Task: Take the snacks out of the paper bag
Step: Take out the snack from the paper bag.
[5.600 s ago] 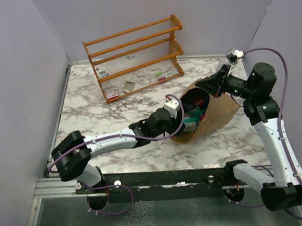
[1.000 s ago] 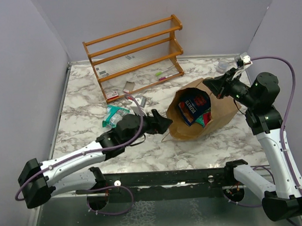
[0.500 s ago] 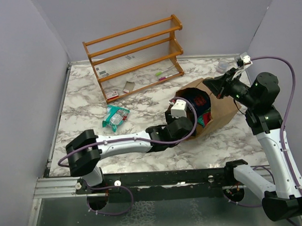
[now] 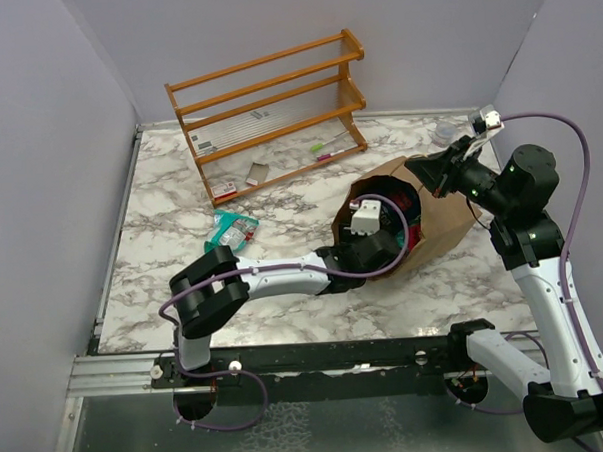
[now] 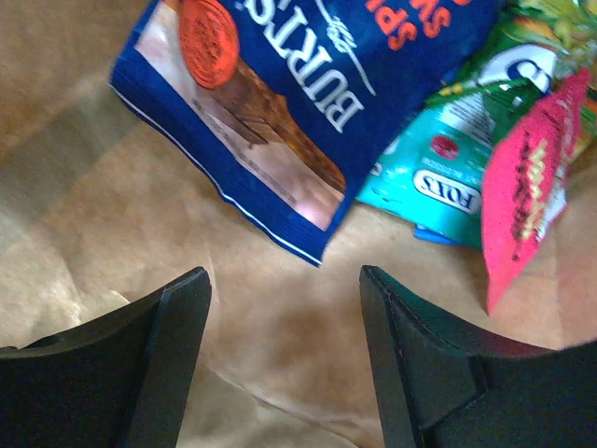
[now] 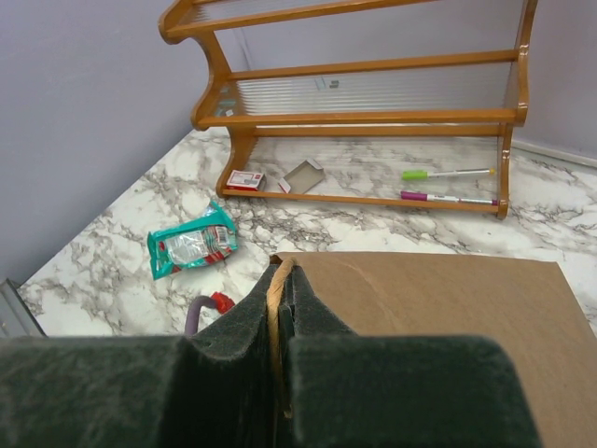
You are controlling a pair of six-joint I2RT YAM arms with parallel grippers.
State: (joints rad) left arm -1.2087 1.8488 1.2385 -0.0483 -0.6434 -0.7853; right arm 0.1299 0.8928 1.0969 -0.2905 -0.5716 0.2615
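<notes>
The brown paper bag lay tipped on its side on the counter, creased, its mouth gaping leftward. Inside rested a dark blue packet, with a teal packet and a pink packet overlapping beside it. A loose teal packet lay outside, well apart from the bag.
</notes>
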